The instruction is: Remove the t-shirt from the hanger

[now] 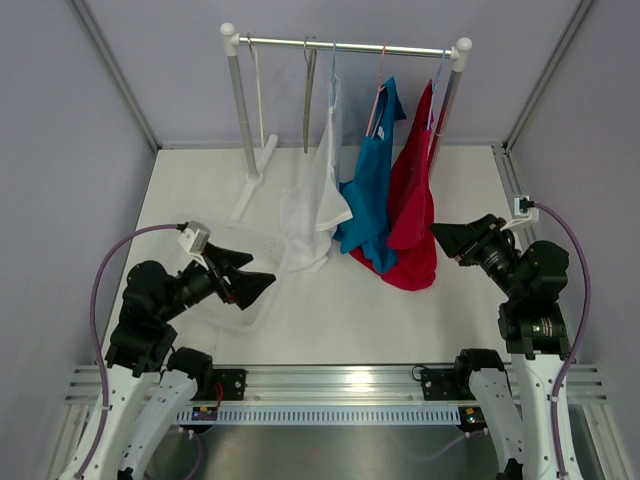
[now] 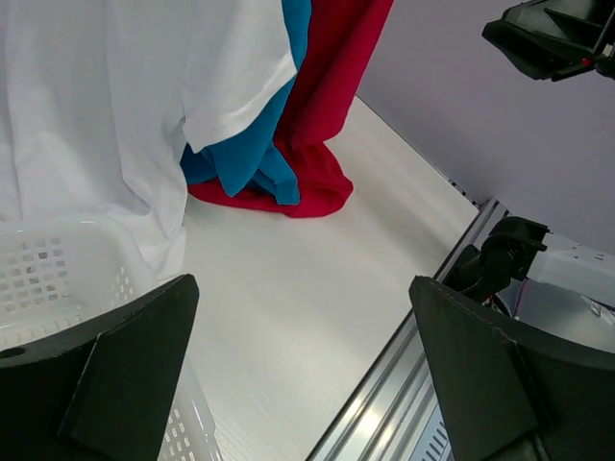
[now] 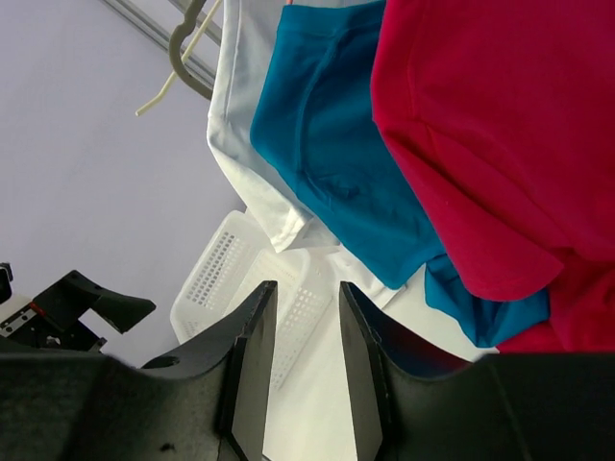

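While both arms are raised above the desk, three t-shirts hang on the rail at the back of the desk, each on its own hanger.

- Count, left to right: one white t-shirt, one blue t-shirt, one red t-shirt. They overlap, the blue one lying between the other two.
- The hems reach the desk. The red one bunches on the surface, and the white one drapes against the basket.
- Two bare hangers hang on the rail left of the shirts: a thin pale hanger and a grey hanger.
- One white perforated basket stands on the desk at front left.
- Left tool: jaws spread wide with nothing between them. It hovers over the near right corner of the basket, pointing toward the hanging shirts, clear of the cloth.
- Right tool: jaws close together with a narrow gap, and no cloth in it. It is raised at the right of the desk, aimed at the red and blue shirts, apart from them.
- One rack, two uprights; the left foot stands on the desk behind the basket.
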`<state>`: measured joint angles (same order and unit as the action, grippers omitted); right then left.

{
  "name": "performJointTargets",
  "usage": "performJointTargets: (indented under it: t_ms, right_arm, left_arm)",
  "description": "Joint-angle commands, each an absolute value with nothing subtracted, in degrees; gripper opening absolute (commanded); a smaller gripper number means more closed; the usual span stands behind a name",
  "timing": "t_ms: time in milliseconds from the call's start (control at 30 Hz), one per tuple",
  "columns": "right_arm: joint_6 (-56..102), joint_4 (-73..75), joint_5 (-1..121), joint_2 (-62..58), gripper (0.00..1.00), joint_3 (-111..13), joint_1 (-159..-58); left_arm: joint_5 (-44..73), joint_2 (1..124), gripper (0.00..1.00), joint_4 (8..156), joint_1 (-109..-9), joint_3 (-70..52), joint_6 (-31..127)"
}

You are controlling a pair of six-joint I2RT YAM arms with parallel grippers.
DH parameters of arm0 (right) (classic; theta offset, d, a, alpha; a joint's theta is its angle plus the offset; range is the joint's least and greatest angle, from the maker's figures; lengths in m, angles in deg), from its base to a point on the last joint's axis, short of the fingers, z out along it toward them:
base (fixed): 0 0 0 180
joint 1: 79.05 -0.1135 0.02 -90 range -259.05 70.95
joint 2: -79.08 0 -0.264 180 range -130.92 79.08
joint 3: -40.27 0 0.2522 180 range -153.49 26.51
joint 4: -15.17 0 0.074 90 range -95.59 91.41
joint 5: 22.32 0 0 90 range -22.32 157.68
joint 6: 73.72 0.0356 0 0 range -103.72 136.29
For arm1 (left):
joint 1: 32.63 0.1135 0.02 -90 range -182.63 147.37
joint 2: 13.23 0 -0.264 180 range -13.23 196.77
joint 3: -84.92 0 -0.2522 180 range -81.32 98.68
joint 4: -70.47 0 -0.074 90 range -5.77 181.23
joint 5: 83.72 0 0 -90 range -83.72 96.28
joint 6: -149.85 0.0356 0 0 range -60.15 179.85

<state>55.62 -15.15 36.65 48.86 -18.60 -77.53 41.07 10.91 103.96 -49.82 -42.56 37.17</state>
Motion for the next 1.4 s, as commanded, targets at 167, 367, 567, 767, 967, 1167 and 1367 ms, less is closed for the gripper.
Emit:
performJointTargets:
  t_ms: [167,367,567,767,967,1167,1367]
  right_arm:
    - [50.66,-14.24,45.08,40.24,0.46,-29.82,-77.38]
    - [40.50,-22.10,59.07,22.69,0.58,-45.53,-87.47]
    - [33.44,-28.99,71.09,8.19,0.66,-63.83,-94.08]
    - [27.72,-35.77,85.95,-1.59,0.59,-71.58,-97.24]
    - [25.78,-37.78,87.97,-5.82,0.51,-73.68,-98.65]
    - [24.99,-37.00,91.41,-6.53,0.33,-73.43,-99.44]
    - [23.15,-34.29,92.55,-5.57,0.00,-71.76,-99.97]
  left_arm:
    - [46.09,12.08,0.99,102.16,-48.81,-41.68,36.82]
    - [46.10,11.99,0.99,102.16,-48.81,-41.86,36.73]
    - [46.27,11.47,0.99,102.16,-48.72,-41.95,36.82]
    - [46.27,10.85,0.99,102.16,-48.72,-42.04,36.91]
    - [46.45,10.85,0.99,102.07,-48.72,-41.95,36.91]
    - [46.36,10.94,0.99,102.07,-48.72,-42.04,36.91]
    - [45.75,11.11,0.99,102.07,-48.72,-42.04,36.74]
